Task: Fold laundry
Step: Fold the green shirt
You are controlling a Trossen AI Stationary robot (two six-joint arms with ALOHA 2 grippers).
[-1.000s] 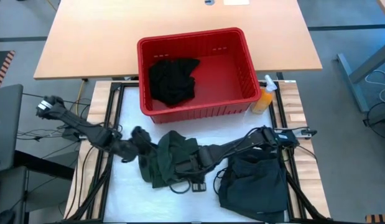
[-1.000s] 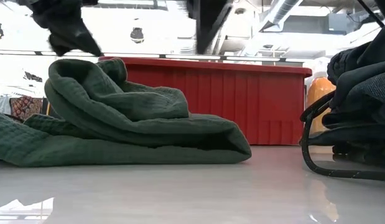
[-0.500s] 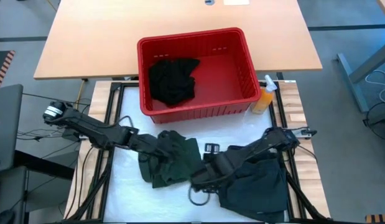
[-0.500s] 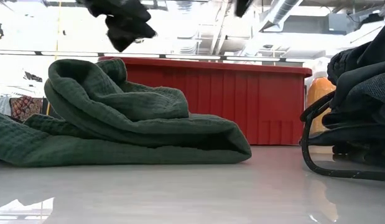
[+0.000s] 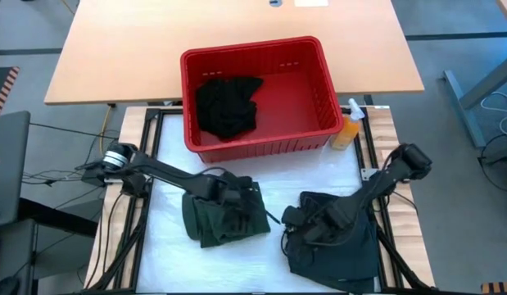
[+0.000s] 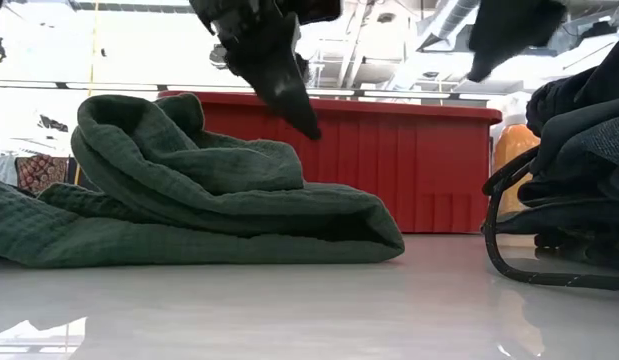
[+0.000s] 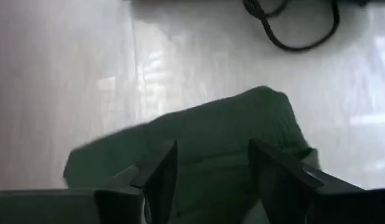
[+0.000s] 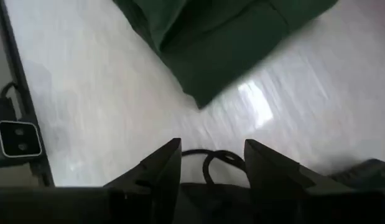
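A dark green garment [image 5: 224,217] lies bunched on the white table top; in the low view it is a rumpled heap [image 6: 189,190]. My left gripper [image 5: 241,195] hangs open just above its far right part, with the green cloth [image 7: 211,137] showing between the fingers, apart from them. A darker garment [image 5: 339,242] lies crumpled at the near right. My right gripper [image 5: 296,220] stands open over the bare table at that garment's left edge, touching nothing. Another black garment [image 5: 228,106] lies in the red basket [image 5: 319,78].
The red basket stands at the table's far edge, with an orange spray bottle [image 5: 347,129] at its right corner. A black cord loop [image 8: 217,163] lies on the table beside the darker garment. Bare white table [image 5: 167,246] shows at the near left.
My left gripper has swept toward the table's right, from the green garment's left side to above its far right part. My right gripper has drawn back toward the right, off the green garment to the darker garment's edge. The green garment has kept its shape.
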